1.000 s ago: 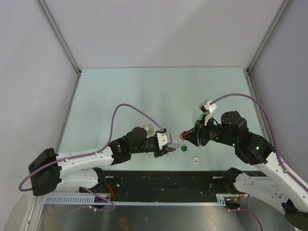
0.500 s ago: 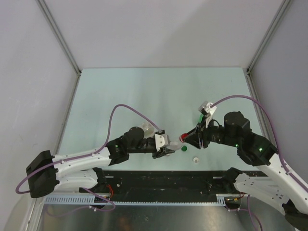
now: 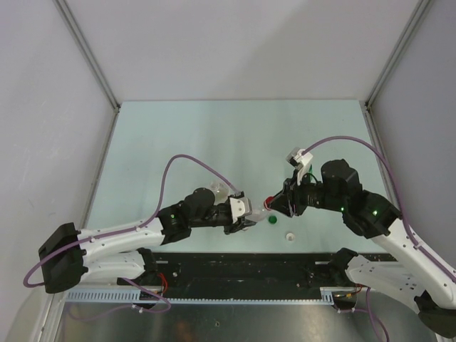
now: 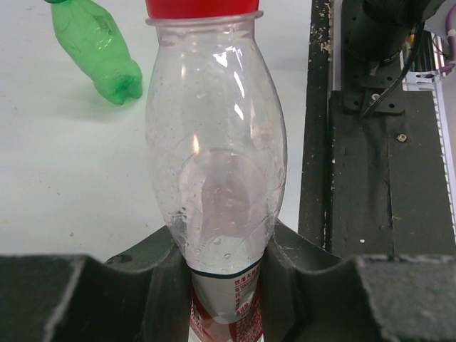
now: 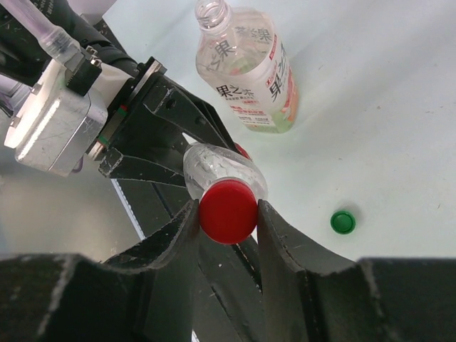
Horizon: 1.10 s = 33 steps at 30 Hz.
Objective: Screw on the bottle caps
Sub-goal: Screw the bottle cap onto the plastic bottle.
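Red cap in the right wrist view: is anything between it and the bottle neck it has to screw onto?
Nothing visible does. The right hand grips the red cap, which sits on the mouth of the small clear bottle that the left hand holds by its body.

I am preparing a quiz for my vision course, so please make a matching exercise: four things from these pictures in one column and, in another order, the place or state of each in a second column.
Things
1. red cap
2. green cap
3. small clear bottle
4. orange-labelled bottle

Places or states
A. stands upright on the table, neck open
B. held in the left gripper
C. pinched in the right gripper, at a bottle's mouth
D. lies loose on the table, on no bottle

Pairs: 1-C, 2-D, 3-B, 4-A
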Available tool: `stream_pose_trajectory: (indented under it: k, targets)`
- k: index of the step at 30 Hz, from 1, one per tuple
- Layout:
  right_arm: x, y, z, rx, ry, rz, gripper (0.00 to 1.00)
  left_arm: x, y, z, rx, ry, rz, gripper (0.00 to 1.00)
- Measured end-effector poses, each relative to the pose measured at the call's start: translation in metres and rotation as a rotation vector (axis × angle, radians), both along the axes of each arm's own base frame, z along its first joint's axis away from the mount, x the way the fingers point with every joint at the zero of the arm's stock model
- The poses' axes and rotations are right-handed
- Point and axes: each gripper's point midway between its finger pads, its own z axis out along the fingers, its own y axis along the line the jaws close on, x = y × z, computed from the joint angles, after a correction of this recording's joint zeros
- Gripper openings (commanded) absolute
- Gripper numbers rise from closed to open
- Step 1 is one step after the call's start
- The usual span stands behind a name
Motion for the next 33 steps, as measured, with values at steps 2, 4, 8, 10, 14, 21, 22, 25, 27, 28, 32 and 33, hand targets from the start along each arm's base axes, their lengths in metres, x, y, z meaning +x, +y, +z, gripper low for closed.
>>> stream_pose_trajectory:
  k: [2,4,8,10,14,21,22,25,27,28,32,33]
  targets:
    - [0.001,0.0,0.0,-0.001,0.004,-0.007,0.07,0.002,0.001,0.0,0.003,-0.003,0.011,0.14]
    - [0.003,0.0,0.0,0.002,0.008,-0.021,0.06,0.004,0.001,0.0,0.004,-0.006,0.02,0.14]
    - [0.008,-0.002,0.004,0.017,0.007,-0.063,0.05,0.007,0.0,0.004,-0.003,-0.013,0.039,0.15]
    - [0.01,-0.003,0.008,0.036,0.011,-0.097,0.05,0.009,-0.001,0.008,-0.016,-0.015,0.049,0.15]
    - [0.017,-0.003,0.019,0.1,0.028,-0.173,0.05,0.015,-0.004,0.019,-0.052,-0.014,0.08,0.16]
    - [0.029,-0.001,0.031,0.164,0.035,-0.254,0.04,0.025,-0.006,0.031,-0.07,-0.031,0.129,0.16]
    - [0.029,-0.001,0.031,0.163,0.036,-0.26,0.04,0.026,-0.007,0.03,-0.067,-0.033,0.129,0.16]
    - [0.032,-0.002,0.028,0.154,0.046,-0.274,0.03,0.028,-0.008,0.027,-0.056,-0.047,0.126,0.16]
    - [0.033,-0.001,0.025,0.148,0.057,-0.278,0.03,0.028,-0.007,0.026,-0.045,-0.061,0.121,0.16]
    - [0.033,0.0,0.023,0.143,0.062,-0.278,0.02,0.028,-0.006,0.024,-0.037,-0.07,0.115,0.15]
    - [0.029,0.0,0.016,0.12,0.085,-0.26,0.01,0.026,-0.004,0.019,-0.006,-0.104,0.085,0.15]
    - [0.027,0.001,0.014,0.114,0.093,-0.251,0.0,0.026,-0.004,0.019,-0.002,-0.11,0.081,0.15]
